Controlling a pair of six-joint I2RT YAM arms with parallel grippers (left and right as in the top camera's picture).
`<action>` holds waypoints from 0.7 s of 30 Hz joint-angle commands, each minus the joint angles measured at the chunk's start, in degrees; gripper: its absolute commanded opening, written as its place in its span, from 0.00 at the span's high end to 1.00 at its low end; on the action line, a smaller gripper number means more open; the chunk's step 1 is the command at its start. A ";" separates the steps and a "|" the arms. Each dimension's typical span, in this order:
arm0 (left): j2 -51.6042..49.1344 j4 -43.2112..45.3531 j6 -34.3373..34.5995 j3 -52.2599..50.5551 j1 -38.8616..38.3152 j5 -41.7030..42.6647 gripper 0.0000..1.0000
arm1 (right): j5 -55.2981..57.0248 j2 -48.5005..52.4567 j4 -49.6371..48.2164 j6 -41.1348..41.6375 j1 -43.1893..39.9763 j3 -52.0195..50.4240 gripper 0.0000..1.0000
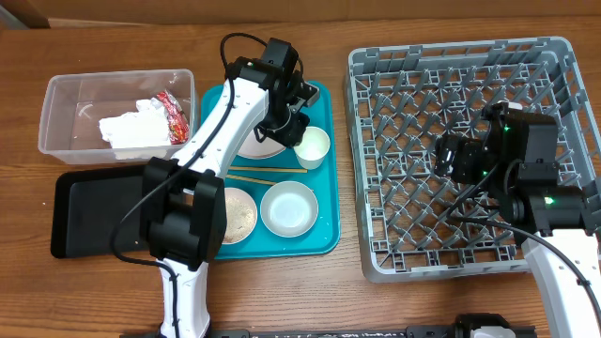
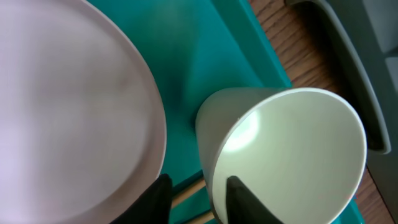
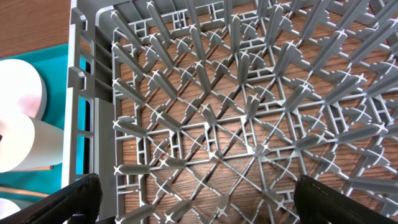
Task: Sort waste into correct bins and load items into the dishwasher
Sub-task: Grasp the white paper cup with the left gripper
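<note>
Left gripper [image 2: 196,198] spread, fingers seemingly astride cup [image 2: 292,143] wall, bottom centre of wrist view. Cup on tray [image 2: 211,43], just beside plate [image 2: 68,99]. Pinch wall squarely, lift straight, clear plate rim. Right gripper [image 3: 199,202] spread, empty, over rack [image 3: 249,124].

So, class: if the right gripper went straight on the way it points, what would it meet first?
The right gripper, jaws wide open, points down into the dish rack. It would probably meet the upright pegs first, though depth is hard to judge.
</note>
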State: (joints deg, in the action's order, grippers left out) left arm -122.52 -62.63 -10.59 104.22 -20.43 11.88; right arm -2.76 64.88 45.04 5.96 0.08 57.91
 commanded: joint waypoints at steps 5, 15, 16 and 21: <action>0.68 0.72 5.51 -0.59 -0.24 -0.09 0.72 | -0.35 -0.24 -0.09 0.00 -0.15 1.38 0.00; 0.37 1.49 9.40 -0.63 -0.24 -0.07 0.75 | -0.35 -0.24 -0.11 0.00 -0.15 1.36 0.00; 0.31 1.46 9.57 -0.63 -0.24 -0.04 0.75 | -0.35 -0.24 -0.11 0.00 -0.15 1.36 0.00; -0.39 1.46 9.57 -0.68 -0.24 -0.02 0.75 | -0.35 -0.24 -0.11 0.00 -0.15 1.36 0.00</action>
State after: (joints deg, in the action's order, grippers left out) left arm -122.52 -61.41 -2.42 104.20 -20.45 11.88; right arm -2.76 64.88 45.06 5.96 0.08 57.91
